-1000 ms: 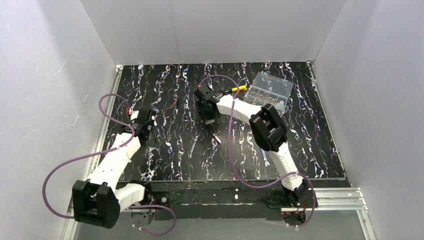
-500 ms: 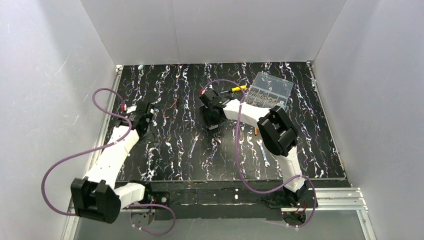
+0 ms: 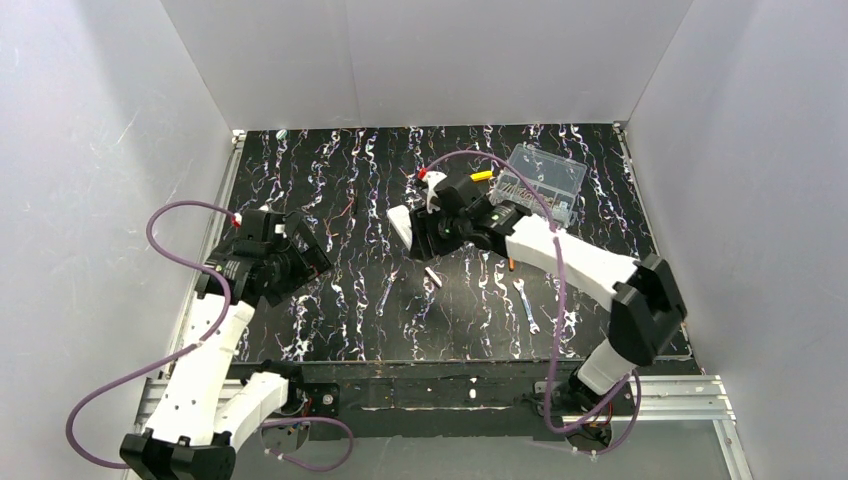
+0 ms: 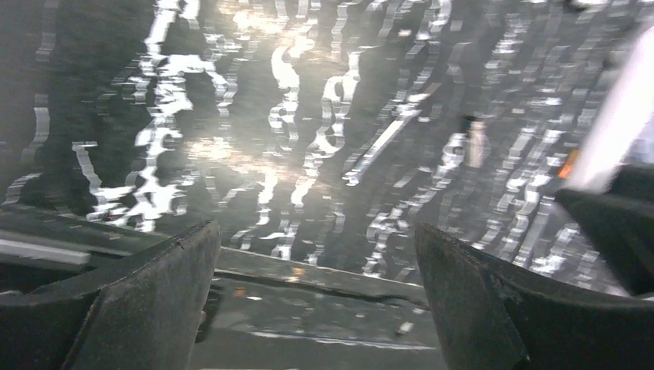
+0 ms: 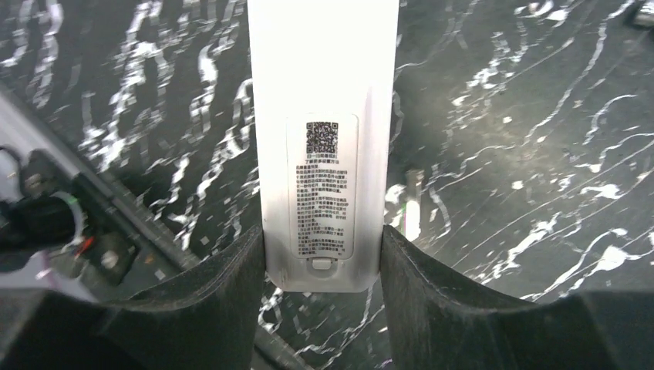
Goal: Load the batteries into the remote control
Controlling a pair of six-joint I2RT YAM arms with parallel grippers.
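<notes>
1. The right gripper [image 5: 322, 250] was clamped on the remote control [image 5: 322, 116]. It was squeezing the long side edges near one end, and the remote looked held up off the table [image 3: 330, 170], roughly mid-table.
2. The remote's back faced the wrist camera, with the QR sticker and a little latch tab [image 5: 320, 264] right at the gripped end. The cover looked like it was still on, so I'd say the step in hand was getting the compartment open.
3. The left gripper [image 4: 316, 254] had its jaws wide apart with nothing in them. It sat low over the left side of the table, well apart from the remote.
4. I could make out one battery [image 3: 511, 264], an orange speck on the table just beside the right forearm. The pale silvery stub [image 3: 432, 277] lying near the remote looked like the second one.
5. How I'd do it:
   - Keep the right grip on the side edges only. If it pinches the cover, the cover won't slide.
   - Keep the back facing up and hold the remote steady.
   - Bring the left gripper in at the latch end, push on the tab, and draw the cover along the remote's length instead of prying it.
   - Go slow, because a slim smooth bar like that could twist in the grip.
</notes>
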